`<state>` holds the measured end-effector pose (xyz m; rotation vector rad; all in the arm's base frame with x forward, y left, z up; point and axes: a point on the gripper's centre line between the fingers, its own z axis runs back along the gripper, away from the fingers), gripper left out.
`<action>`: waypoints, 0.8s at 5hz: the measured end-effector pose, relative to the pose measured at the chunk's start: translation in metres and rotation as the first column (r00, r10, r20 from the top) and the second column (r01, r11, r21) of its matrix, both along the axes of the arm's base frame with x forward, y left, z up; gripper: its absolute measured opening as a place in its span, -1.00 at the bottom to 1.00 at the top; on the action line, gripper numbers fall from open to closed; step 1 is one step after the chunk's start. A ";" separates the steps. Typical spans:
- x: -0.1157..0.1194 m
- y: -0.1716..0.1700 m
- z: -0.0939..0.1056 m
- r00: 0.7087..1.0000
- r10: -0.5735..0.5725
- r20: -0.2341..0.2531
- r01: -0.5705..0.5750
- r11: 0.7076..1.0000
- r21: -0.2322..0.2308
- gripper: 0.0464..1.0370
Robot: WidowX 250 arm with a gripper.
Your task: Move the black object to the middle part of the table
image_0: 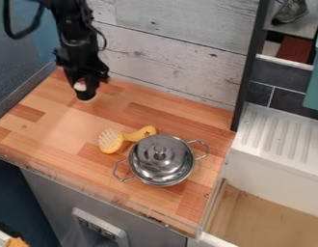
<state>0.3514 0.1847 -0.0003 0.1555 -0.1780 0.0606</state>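
At the back left of the wooden table, my gripper (87, 79) hangs pointing down over the black object (87, 93). The object is small and dark, with a pale edge at its bottom and a whitish patch just above it. Its upper part is hidden by the gripper. Whether it rests on the wood or is slightly raised, I cannot tell.
A steel pot (162, 160) with a lid and two wire handles stands right of the table's middle. Touching or close to its left side lies a yellow brush (116, 139) with pale bristles. A plank wall (168, 46) rises behind, and a white sink (271, 169) adjoins on the right.
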 end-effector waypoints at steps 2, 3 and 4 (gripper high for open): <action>0.007 -0.009 -0.022 1.000 -0.028 -0.012 0.028 1.000 -0.010 0.00; 0.007 -0.013 -0.022 0.999 -0.022 -0.023 0.022 1.000 -0.007 0.61; 0.006 -0.013 -0.023 0.999 -0.025 -0.037 0.025 1.000 0.001 0.96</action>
